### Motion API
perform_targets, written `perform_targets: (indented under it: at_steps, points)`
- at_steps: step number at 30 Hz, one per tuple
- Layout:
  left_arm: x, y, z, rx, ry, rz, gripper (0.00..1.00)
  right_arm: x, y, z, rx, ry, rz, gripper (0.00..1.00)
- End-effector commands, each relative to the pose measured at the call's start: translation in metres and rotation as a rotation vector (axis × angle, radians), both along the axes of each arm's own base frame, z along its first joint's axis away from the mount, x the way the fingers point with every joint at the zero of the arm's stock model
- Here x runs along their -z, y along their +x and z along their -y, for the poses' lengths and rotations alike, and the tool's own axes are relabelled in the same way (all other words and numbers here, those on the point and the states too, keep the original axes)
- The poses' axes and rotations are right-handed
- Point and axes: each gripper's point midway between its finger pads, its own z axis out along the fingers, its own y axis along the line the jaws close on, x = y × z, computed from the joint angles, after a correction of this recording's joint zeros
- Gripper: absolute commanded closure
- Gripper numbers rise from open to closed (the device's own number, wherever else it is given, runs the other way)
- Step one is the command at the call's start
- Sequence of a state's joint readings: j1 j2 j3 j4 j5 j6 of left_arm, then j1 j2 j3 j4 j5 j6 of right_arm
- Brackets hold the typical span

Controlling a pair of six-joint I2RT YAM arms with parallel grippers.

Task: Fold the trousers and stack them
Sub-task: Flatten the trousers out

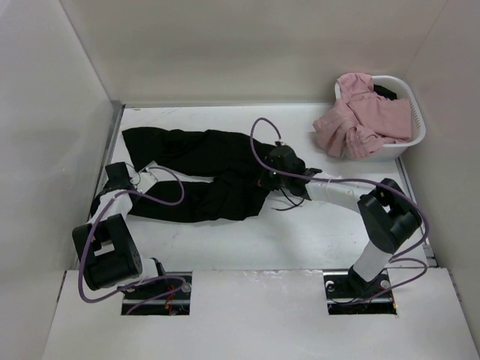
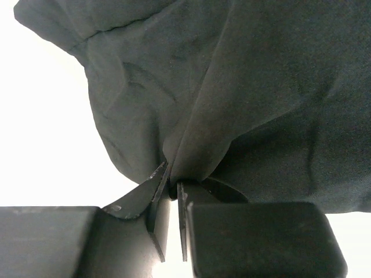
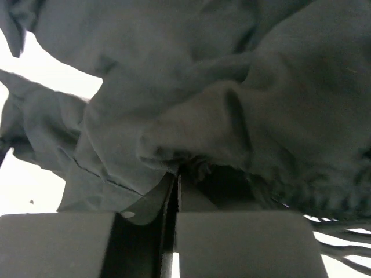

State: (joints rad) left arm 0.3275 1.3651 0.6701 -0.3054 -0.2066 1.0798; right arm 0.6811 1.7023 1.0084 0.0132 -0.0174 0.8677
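1. Trousers (image 1: 202, 169): black, lying loose on the white counter (image 1: 300, 240), left of centre. The legs run out toward the left, the waist end sits toward the middle, and the cloth is rumpled rather than flat.
2. Left fingers (image 2: 156, 202): closed to a thin slit, with a pleat of black fabric pinched between the tips. The overhead view puts them at the leg end, near the counter's left edge.
3. Right fingers (image 3: 145, 205): pressed together, with a gathered hem, likely the waistband, caught at the tips. Thin cords trail just beside it; they could be the drawstring, but I cannot tell for sure.
4. White laundry basket (image 1: 416, 127) in the far right corner, pink garments (image 1: 360, 120) spilling over its rim, well apart from the trousers.
5. Progress: early, by my judgement. Both ends are gripped, but no clean fold shows and no stack is visible. Left to do: straighten, fold, then stack.
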Motion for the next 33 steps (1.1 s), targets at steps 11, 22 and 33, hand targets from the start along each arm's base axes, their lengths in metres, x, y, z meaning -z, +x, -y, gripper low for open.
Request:
perform_targets:
  at_steps: [11, 22, 33]
  points:
    - [-0.21, 0.154, -0.051, 0.017, 0.147, 0.475, 0.97, -0.325, 0.166, 0.076, 0.077, 0.111, 0.542, 1.0]
    - [-0.18, 0.078, -0.026, 0.128, 0.131, 0.283, 0.96, -0.194, 0.041, 0.162, 0.164, 0.054, 0.269, 0.98]
    - [-0.098, 0.009, -0.014, 0.146, 0.053, 0.015, 0.96, -0.114, -0.053, 0.219, 0.353, 0.102, 0.128, 0.97]
